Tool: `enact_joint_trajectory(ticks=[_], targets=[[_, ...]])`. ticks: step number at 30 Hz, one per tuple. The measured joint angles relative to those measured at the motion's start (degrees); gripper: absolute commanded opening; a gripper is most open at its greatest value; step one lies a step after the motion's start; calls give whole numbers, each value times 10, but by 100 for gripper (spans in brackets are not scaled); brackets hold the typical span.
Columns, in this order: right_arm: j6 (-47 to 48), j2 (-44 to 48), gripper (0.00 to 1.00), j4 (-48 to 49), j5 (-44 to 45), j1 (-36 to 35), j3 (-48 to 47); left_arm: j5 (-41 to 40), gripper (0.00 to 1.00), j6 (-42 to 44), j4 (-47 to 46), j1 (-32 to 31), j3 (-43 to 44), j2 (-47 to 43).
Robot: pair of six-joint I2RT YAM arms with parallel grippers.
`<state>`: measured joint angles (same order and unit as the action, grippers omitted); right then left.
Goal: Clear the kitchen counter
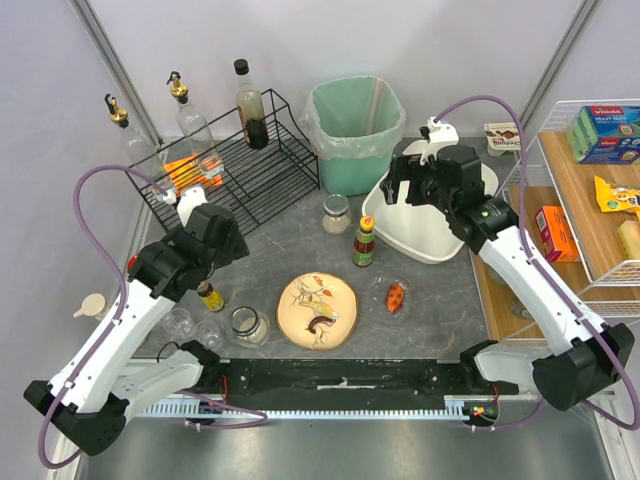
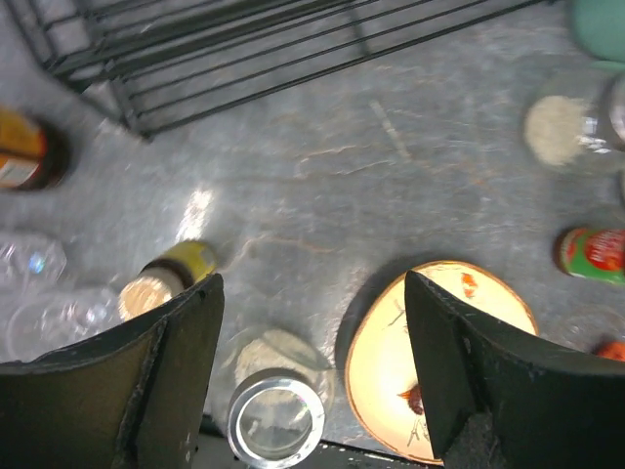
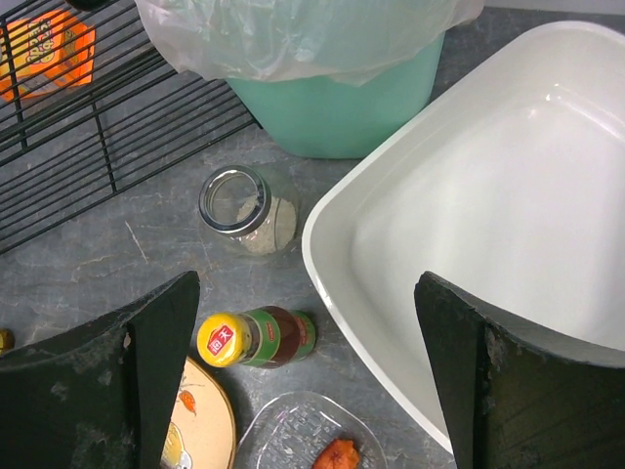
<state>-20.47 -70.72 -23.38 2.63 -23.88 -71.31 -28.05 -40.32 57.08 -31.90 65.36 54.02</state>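
Observation:
The kitchen counter (image 1: 300, 240) is a mottled dark grey worktop. On it lie a round plate with a bird pattern (image 1: 317, 310), an open glass jar (image 1: 247, 324), a small yellow-labelled bottle (image 1: 210, 296), a sauce bottle with a green label (image 1: 364, 243), a jar of pale powder (image 1: 336, 213) and a clear dish with an orange morsel (image 1: 396, 297). My left gripper (image 2: 312, 283) hovers open, with the glass jar (image 2: 276, 420) and the plate (image 2: 391, 362) below it. My right gripper (image 3: 306, 278) stands open over the sauce bottle (image 3: 256, 337) and the edge of a white tub (image 3: 488, 225); it holds nothing.
A black wire rack (image 1: 240, 165) with bottles stands at the back left. A green lined bin (image 1: 355, 135) is behind the white tub (image 1: 430, 225). Clear glasses (image 1: 180, 322) sit at the front left. A wooden shelf with packets (image 1: 590, 200) fills the right side.

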Motion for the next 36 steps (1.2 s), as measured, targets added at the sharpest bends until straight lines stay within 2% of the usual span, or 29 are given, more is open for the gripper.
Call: enact_joint_trajectory(ticks=[7, 12, 18, 25, 32, 34, 36], targets=[[-19, -10, 98, 2, -7, 0, 10, -78, 80, -159, 142, 0, -24, 6], [-25, -10, 98, 2, -7, 0, 16, -114, 76, -228, 181, 11, -41, 23], [-25, -10, 98, 2, -7, 0, 18, -116, 64, -232, 166, 59, -81, 31], [-27, -10, 98, 2, -7, 0, 24, -87, 43, -223, 125, 111, -116, 31], [-30, -10, 98, 2, -6, 0, 26, -75, 40, -210, 108, 126, -128, 33], [-30, -10, 98, 2, -6, 0, 27, -75, 32, -208, 105, 126, -129, 33], [-31, -10, 98, 2, -6, 0, 28, -75, 18, -205, 102, 126, -129, 33]])
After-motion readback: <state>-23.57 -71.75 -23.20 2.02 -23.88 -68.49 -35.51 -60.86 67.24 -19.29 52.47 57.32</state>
